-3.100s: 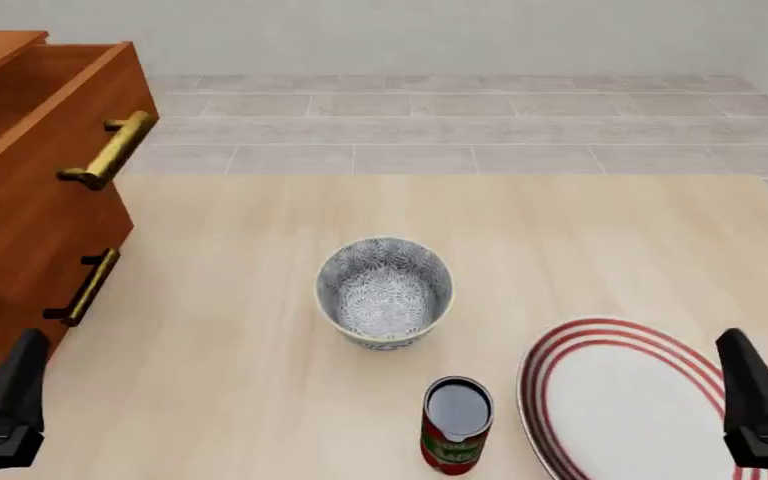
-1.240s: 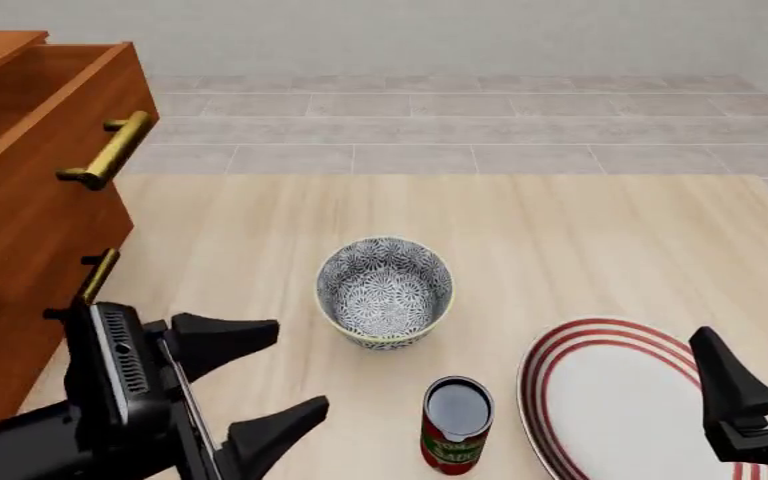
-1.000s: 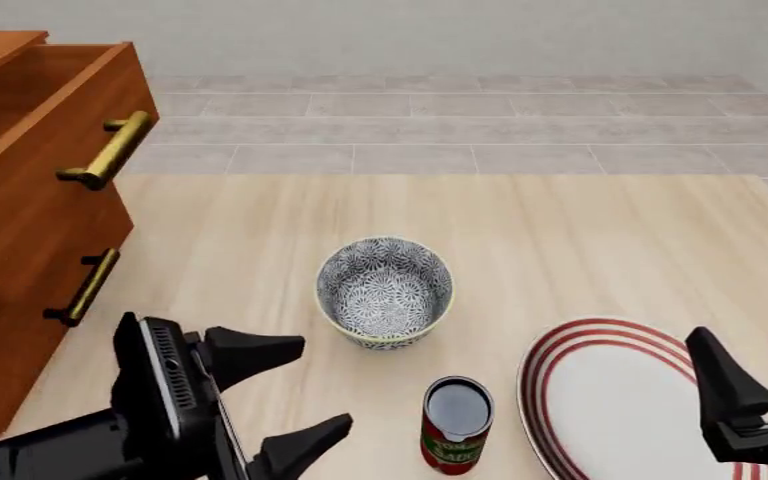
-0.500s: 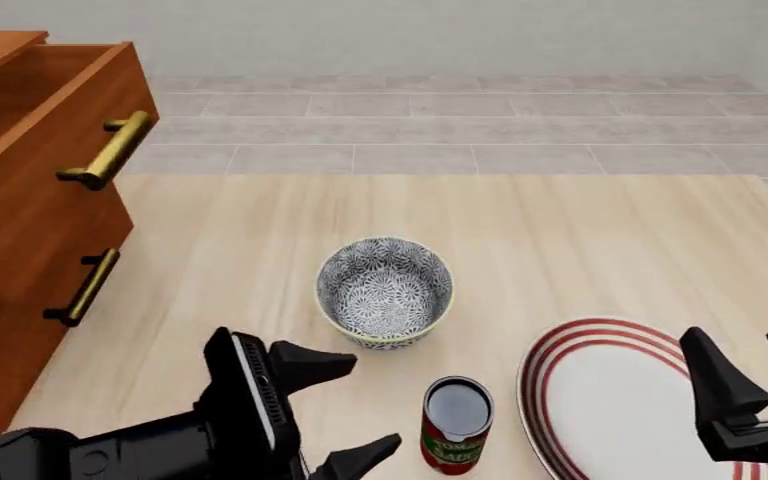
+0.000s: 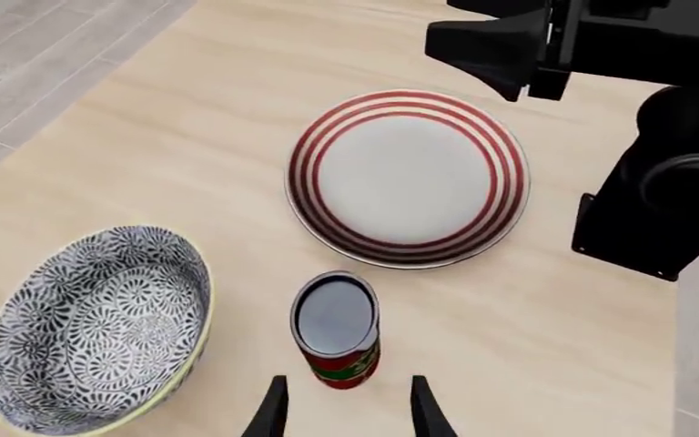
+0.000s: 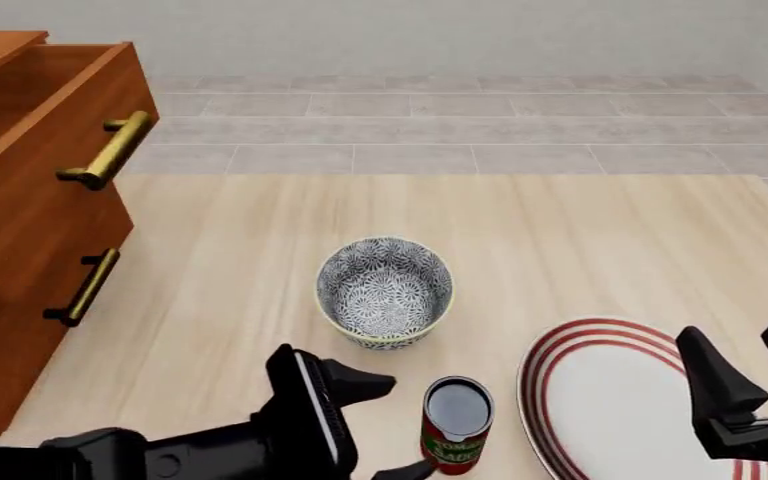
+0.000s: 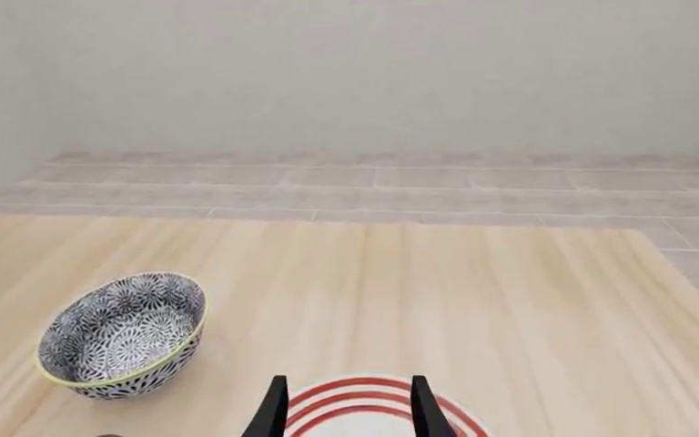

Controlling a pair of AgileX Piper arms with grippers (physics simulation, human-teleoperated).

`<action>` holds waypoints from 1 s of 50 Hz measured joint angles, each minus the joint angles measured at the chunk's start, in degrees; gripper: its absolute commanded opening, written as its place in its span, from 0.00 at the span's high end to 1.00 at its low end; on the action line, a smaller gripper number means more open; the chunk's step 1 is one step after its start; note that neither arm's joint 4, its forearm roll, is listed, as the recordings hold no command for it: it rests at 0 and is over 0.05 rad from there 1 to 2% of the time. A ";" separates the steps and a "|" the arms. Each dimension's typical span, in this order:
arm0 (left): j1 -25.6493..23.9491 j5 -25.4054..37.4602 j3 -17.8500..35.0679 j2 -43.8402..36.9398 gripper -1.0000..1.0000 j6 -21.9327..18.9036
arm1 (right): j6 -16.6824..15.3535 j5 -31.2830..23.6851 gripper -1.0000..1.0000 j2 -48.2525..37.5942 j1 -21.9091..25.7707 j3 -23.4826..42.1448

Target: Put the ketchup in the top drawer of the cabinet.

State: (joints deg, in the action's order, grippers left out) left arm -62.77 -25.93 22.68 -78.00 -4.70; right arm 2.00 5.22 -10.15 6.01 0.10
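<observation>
The ketchup (image 6: 458,425) stands upright on the table near the front edge, a red-labelled can with a dark top (image 5: 336,316). My left gripper (image 6: 411,422) is open just to its left, fingers pointing at it and level with it. In the left wrist view the can sits just ahead of the left gripper (image 5: 347,405), not between the fingers. My right gripper (image 6: 734,340) is open above the plate's right side, holding nothing (image 7: 349,401). The cabinet (image 6: 11,300) stands at the far left, with its top drawer (image 6: 37,200) pulled out.
A grey patterned bowl (image 6: 384,290) sits just behind the ketchup, close to the left arm. A red-striped white plate (image 6: 544,370) lies right of the can. The right arm (image 5: 665,182) shows beyond the plate in the left wrist view.
My left arm has come in from the lower left and swept right until its open fingers are beside the ketchup. The right gripper shifted slightly left. The can has not moved.
</observation>
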 measured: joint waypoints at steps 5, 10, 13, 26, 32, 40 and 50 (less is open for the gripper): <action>-0.08 -0.82 0.48 -1.63 0.00 0.04 | 0.01 0.14 0.00 -0.25 0.12 0.00; 0.17 -2.05 0.86 -3.59 0.00 -0.63 | 0.05 0.27 0.00 -0.48 0.19 0.00; 0.35 -2.73 1.17 -4.86 0.00 -0.79 | 0.08 0.34 0.00 -0.61 0.24 0.00; 1.39 -4.70 2.69 -9.21 0.00 -0.28 | 0.16 0.54 0.00 -0.98 0.38 -0.01; 1.45 -5.09 3.51 -10.70 0.00 -0.05 | 0.19 0.61 0.00 -1.09 0.42 -0.01; 1.21 -5.72 4.44 -12.69 0.00 0.18 | 0.23 0.67 0.00 -1.21 0.41 -0.01; 1.24 -6.39 5.27 -14.67 0.00 0.31 | 0.24 0.80 0.00 -1.46 0.49 -0.01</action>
State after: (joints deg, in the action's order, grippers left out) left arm -61.53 -32.32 27.94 -92.67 -4.39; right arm 2.24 6.03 -11.61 6.49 0.10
